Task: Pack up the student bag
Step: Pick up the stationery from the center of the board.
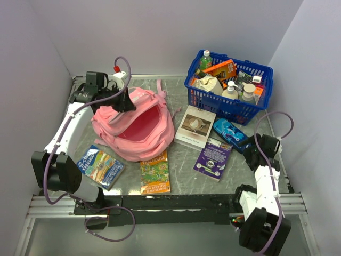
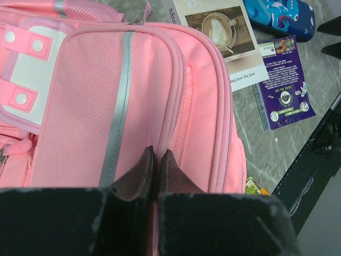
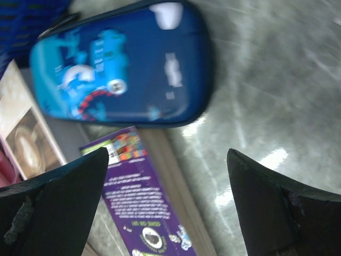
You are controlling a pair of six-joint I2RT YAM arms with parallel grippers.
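Nearest, the right jaws gape wide and empty above the desk, over a purple book and a blue case, probably poised to pick one up. Further in, the bag lies at the desk's left with its mouth open, the left jaws pinched shut on its pink rim, apparently to hold it open for loading. A coffee-cup book beside it seems to read "Love Life, love", and the basket stands at the back.

Left arm is stretching far forward, left gripper pinching tight on the student bag; right arm is reaching forward, right gripper gaping wide.
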